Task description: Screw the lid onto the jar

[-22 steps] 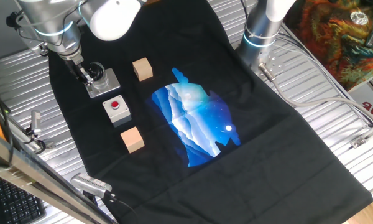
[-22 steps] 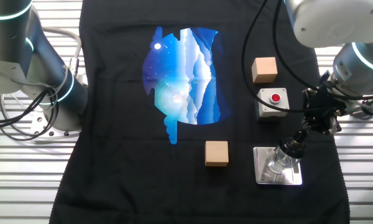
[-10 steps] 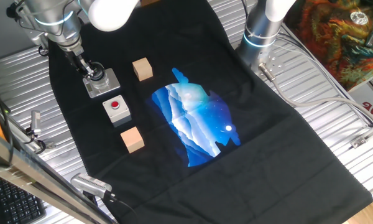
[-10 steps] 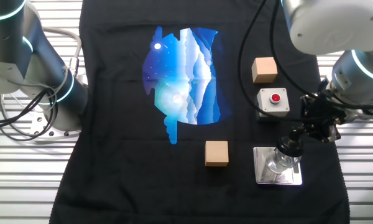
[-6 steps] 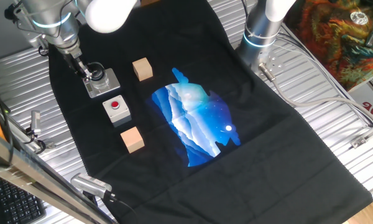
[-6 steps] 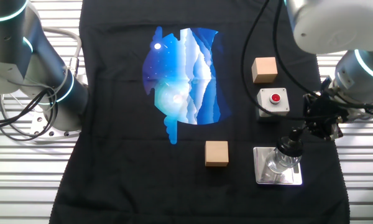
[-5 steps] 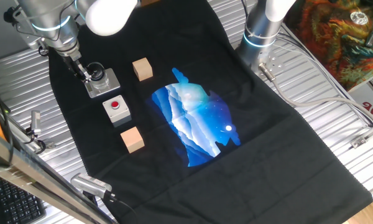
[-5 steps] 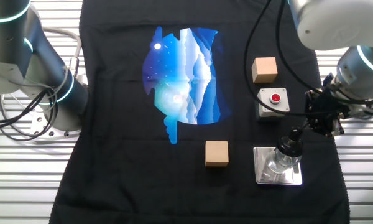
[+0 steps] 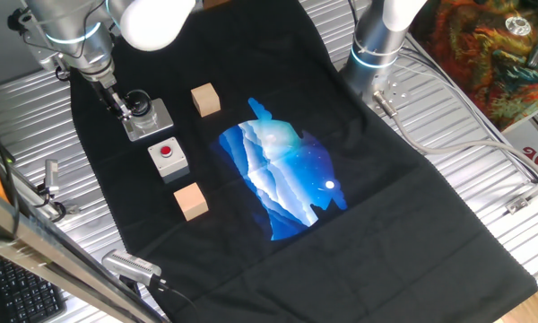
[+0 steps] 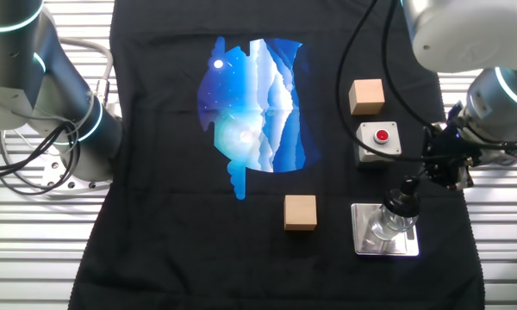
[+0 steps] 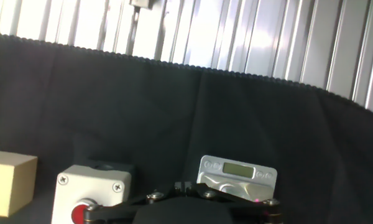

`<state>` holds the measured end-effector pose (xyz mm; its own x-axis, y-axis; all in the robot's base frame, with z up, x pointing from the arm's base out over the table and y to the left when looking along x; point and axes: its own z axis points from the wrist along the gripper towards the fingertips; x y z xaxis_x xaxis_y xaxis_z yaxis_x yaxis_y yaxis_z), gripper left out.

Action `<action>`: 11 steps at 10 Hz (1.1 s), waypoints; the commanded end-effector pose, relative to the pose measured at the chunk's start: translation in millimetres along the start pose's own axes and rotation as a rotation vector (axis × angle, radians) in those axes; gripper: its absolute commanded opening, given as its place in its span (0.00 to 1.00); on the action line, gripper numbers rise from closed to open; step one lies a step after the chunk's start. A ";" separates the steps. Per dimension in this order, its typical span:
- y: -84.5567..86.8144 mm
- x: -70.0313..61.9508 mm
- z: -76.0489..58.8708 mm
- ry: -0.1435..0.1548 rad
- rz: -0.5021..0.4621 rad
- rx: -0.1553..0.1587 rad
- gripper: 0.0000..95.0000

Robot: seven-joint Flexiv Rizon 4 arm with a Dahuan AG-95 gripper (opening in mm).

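Small round black lid point(image 10: 402, 206) sits atop pale clear jar point(image 10: 385, 227) w/ closed end effector point(image 10: 406, 200) just beside it; tightness can't tell.

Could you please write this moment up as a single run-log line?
phase: still, near lid | gripper: at lid, closed | lid: on jar | jar: upright on base plate

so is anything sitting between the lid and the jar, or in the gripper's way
Nothing visible does. The lid sits right on top of the jar, with the gripper at it. The button box and wooden cubes stand off to the side.
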<state>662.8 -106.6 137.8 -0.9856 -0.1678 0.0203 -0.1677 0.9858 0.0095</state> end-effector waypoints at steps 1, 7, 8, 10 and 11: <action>2.4 0.5 -1.8 0.001 0.029 -0.007 0.00; 16.5 24.9 5.8 -0.011 0.057 0.007 0.00; 16.3 26.3 6.1 -0.011 0.057 0.009 0.00; 15.6 31.2 8.1 -0.007 0.058 0.013 0.00; 15.7 31.2 8.0 -0.007 0.058 0.014 0.00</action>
<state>630.8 -96.4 130.8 -0.9939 -0.1096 0.0147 -0.1097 0.9939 -0.0052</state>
